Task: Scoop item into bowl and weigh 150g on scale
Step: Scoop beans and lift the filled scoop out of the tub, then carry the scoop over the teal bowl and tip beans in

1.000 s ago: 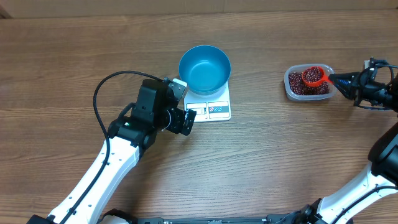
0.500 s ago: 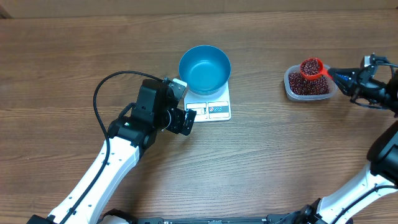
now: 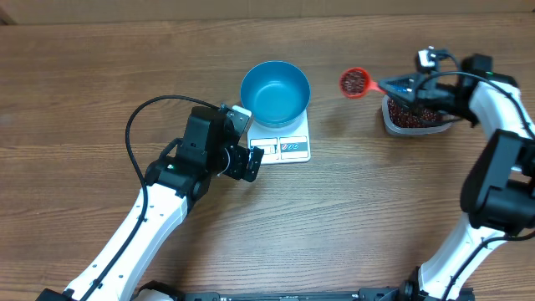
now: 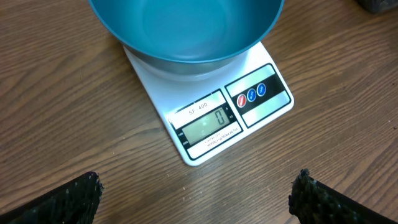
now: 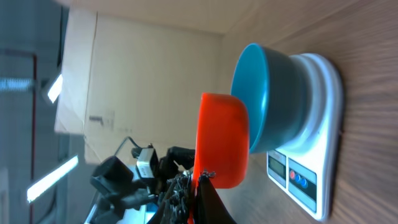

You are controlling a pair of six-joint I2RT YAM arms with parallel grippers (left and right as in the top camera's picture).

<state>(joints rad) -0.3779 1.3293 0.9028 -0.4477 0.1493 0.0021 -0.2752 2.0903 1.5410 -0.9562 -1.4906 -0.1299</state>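
Note:
The blue bowl stands on the white scale, whose display reads 0. The bowl's inside looks bare. My right gripper is shut on the handle of an orange-red scoop that is full of dark red beans and hangs between the tub and the bowl. In the right wrist view the scoop sits just short of the bowl. More beans lie in the clear tub. My left gripper rests open at the scale's front left corner, with nothing between its fingers.
The clear plastic tub stands at the right, under my right arm. The left arm's black cable loops over the table to the left of the scale. Bare wooden table lies in front of the scale.
My right gripper has lifted the loaded scoop out of the tub and carried it left toward the bowl. The left arm has not moved.

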